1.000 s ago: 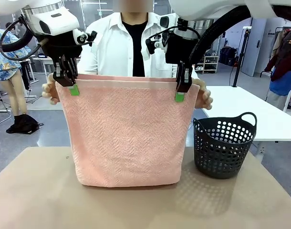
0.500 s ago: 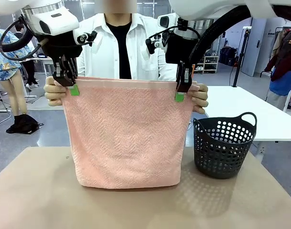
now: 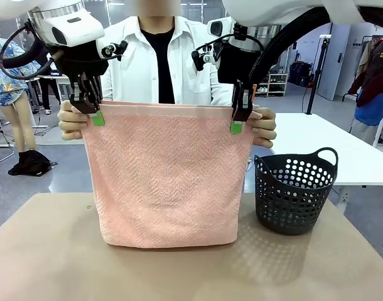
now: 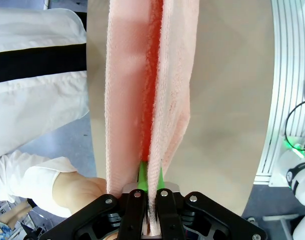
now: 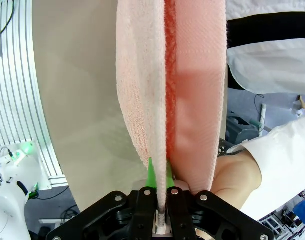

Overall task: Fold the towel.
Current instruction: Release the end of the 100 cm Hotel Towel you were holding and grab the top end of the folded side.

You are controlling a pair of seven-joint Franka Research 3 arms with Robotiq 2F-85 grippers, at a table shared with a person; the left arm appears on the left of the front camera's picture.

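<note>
No legible txt, labels, brands or nos. in any view.

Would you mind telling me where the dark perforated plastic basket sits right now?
In the front view, the dark perforated plastic basket stands on the tan table at the robot's right, just beside the hanging salmon-pink terry towel.

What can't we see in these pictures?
- Front view: the towel covers part of each of the person's hands at its top corners; some of a hand shows beside the left gripper.
- Front view: the basket wall hides its bottom inside.
- Right wrist view: the right gripper pads are mostly hidden by the towel edge they pinch.
</note>
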